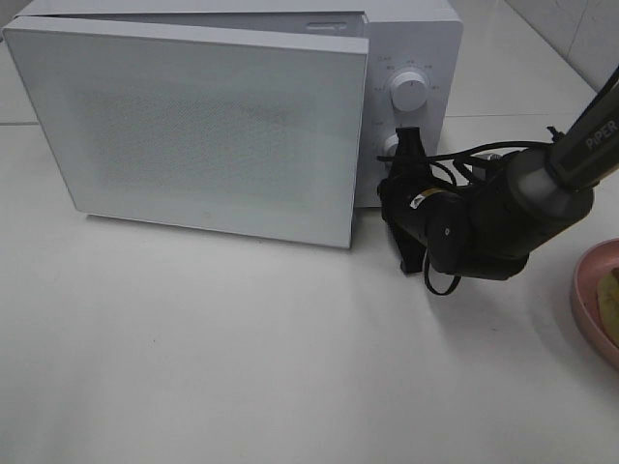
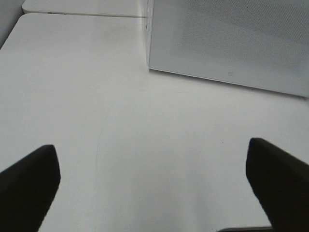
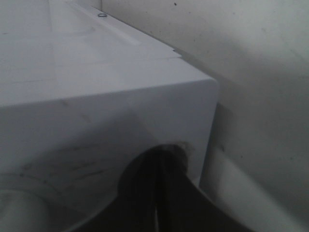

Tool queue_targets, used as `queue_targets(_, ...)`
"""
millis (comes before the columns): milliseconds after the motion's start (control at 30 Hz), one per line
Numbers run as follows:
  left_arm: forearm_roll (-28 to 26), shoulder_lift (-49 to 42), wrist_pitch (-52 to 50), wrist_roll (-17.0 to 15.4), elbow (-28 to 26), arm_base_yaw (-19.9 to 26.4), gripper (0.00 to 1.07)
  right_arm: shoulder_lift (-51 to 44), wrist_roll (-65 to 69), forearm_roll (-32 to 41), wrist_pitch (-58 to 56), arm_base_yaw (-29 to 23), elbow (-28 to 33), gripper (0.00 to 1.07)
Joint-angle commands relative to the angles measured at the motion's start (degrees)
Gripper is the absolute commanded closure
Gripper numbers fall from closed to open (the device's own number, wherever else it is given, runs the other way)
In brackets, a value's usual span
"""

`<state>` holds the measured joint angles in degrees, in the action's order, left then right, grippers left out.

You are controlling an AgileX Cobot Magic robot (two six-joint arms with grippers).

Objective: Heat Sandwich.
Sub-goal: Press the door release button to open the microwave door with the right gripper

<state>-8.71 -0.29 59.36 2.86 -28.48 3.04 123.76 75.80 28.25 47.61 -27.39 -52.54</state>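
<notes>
The sandwich [image 1: 611, 292] is seen only as a sliver at the right edge of the high view, lying on a pink plate [image 1: 588, 290] that is itself cut off by the frame. The plate rests on the worktop [image 1: 242, 367], well apart from the microwave [image 1: 426, 39]. The sandwich's long axis cannot be told, since too little of it is shown.

The microwave door [image 1: 193, 126] is seen ajar, its free edge standing off from the body. The right tool [image 1: 407, 140] is held with its fingers pressed together and nothing between them. Its tip is placed at the control panel, just beside the lower knob [image 1: 391, 145] and the door's free edge. In the right wrist view the closed fingers are shown against the white front face near a corner.

The left tool [image 2: 150, 150] is spread wide and empty, hovering over bare worktop in front of the door.

From the right tool, the sandwich lies to the right and nearer the camera, behind the arm's elbow. The right arm is judged much the nearer of the two. The door would probably have to be swung further open before the plate could be brought across to the cavity.
</notes>
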Motion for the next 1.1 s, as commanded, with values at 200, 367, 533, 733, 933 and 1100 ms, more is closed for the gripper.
queue_targets(200, -0.3, -1.5, -0.7, -0.3, 0.3, 0.1, 0.03, -0.9, -1.7, -2.5, 16.7, 3.4, -6.2, 1.07)
queue_targets(367, -0.3, -1.5, -0.7, -0.3, 0.3, 0.1, 0.03, -0.9, -1.7, -2.5, 16.5, 3.4, -6.2, 1.07)
queue_targets(533, -0.3, -1.5, -0.7, -0.3, 0.3, 0.1, 0.03, -0.9, -1.7, -2.6, 16.2, 3.4, -6.2, 1.07)
queue_targets(733, -0.3, -1.5, -0.7, -0.3, 0.3, 0.1, 0.03, -1.1, -1.7, -2.8, 14.2, 3.3, -5.9, 1.07)
queue_targets(933, -0.3, -1.5, -0.7, -0.3, 0.3, 0.1, 0.03, -1.3, -1.4, -3.4, 12.9, 3.3, -4.7, 1.07)
queue_targets(1100, -0.3, -1.5, -0.7, -0.3, 0.3, 0.1, 0.03, -3.3, -1.2, -2.1, 10.7, 1.9, -1.5, 1.07)
